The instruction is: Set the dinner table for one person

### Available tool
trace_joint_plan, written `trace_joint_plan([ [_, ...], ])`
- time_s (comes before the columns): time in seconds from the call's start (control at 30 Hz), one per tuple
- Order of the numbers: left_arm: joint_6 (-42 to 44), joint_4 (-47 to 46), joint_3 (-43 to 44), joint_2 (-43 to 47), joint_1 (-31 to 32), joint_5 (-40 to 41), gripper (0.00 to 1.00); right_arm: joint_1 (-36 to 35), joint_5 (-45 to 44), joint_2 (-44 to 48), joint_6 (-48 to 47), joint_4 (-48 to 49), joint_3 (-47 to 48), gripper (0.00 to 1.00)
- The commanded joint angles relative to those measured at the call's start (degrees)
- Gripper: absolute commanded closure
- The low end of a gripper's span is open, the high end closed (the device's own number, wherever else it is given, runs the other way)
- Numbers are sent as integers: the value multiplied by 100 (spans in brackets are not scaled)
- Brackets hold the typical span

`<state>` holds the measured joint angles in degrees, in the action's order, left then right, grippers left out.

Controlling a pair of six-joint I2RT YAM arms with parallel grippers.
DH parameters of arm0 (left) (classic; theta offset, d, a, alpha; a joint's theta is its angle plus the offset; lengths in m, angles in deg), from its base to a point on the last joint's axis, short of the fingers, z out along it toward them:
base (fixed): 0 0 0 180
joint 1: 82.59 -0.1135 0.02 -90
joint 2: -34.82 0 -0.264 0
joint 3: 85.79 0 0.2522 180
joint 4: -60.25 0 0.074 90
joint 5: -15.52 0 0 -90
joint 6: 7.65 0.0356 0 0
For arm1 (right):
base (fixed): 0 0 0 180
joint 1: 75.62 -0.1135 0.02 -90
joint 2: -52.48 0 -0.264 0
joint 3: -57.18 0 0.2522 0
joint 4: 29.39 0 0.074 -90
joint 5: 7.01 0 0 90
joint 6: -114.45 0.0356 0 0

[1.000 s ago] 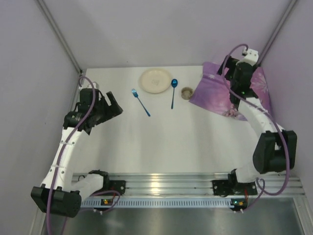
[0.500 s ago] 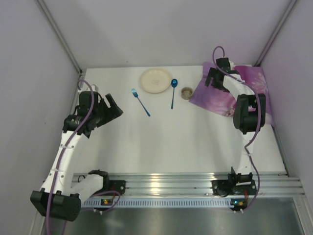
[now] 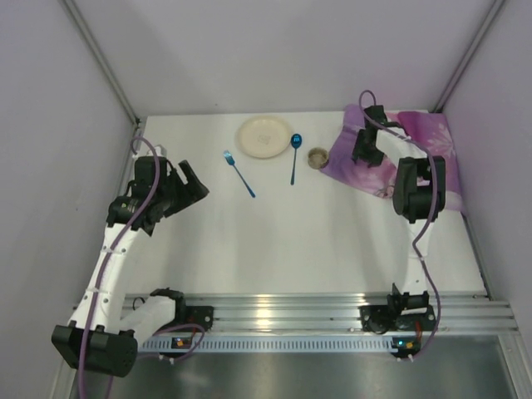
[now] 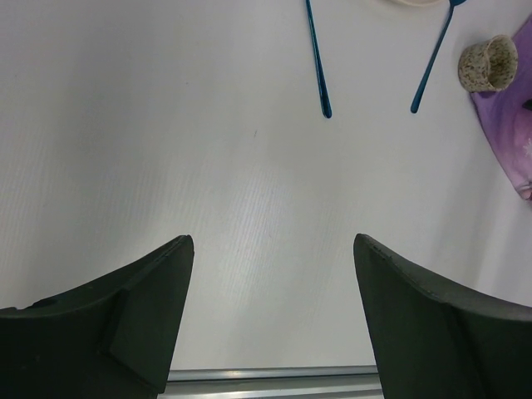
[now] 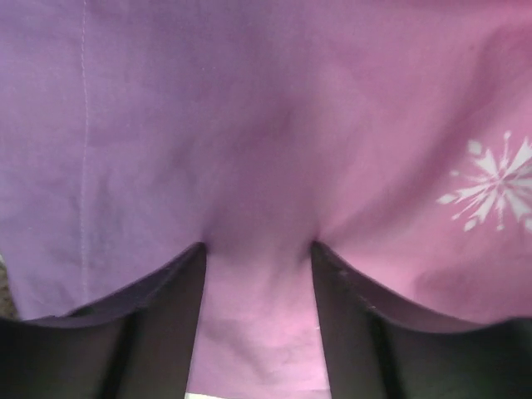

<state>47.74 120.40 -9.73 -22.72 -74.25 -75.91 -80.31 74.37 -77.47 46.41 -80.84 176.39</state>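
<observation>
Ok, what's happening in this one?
The right gripper is down on the purple placemat at the table's far right; the wrist view shows cloth bunched between its fingers, though a firm pinch can't be confirmed. The left gripper hangs open over bare table, holding nothing. The plate, fork, spoon and small speckled cup lie along the far edge.

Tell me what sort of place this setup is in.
Likely a lab test cell, not a dining room: a bare white tabletop boxed in by plain walls, with two robot arms bolted to an aluminium rail along its near edge.
</observation>
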Motion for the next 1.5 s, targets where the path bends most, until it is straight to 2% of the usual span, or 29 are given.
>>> trace_joint_plan([
  [0.0,-11,-192,-16,58,-8,20,17,47,423,-276,133,-168,-111,58],
  [0.07,42,-183,-25,76,-16,3,17,56,467,-224,151,-151,-226,68],
  [0.1,60,-174,-25,94,-16,11,17,47,475,-198,151,-133,-366,81],
  [0.2,95,-139,-104,146,-8,-50,17,152,406,66,186,-80,-717,100],
  [0.37,86,-271,-315,252,-8,-269,17,354,230,934,212,60,-1648,100],
  [0.53,42,-499,-534,340,-8,-594,17,407,168,2621,650,113,-3397,100],
  [0.63,16,-605,-649,392,-8,-779,18,381,457,3667,1002,166,-4522,100],
  [0.77,16,-710,-825,524,-8,-894,18,-162,704,5001,1354,17,-5821,100],
  [0.83,16,-745,-921,603,1,-920,18,-557,687,5391,1730,-194,-6096,100],
  [0.87,16,-746,-939,664,1,-938,18,-1038,704,5714,1890,-238,-6306,100],
  [1.0,51,-719,-1001,805,1,-973,18,-2385,766,6113,2813,-414,-6441,100],
  [1.03,60,-711,-1018,823,1,-982,18,-2910,731,6078,3032,-475,-6371,100],
  [1.1,77,-719,-1079,893,1,-973,17,-3561,687,5659,3183,-467,-5924,100],
  [1.13,77,-728,-1115,928,1,-982,17,-3757,652,5656,3183,-467,-5922,100],
  [1.33,68,-921,-1457,911,1,-1113,17,-5056,642,4296,3070,-441,-4456,100],
  [1.47,156,-1456,-1853,613,97,-1693,16,-5700,835,3409,2710,-440,-3280,100],
])
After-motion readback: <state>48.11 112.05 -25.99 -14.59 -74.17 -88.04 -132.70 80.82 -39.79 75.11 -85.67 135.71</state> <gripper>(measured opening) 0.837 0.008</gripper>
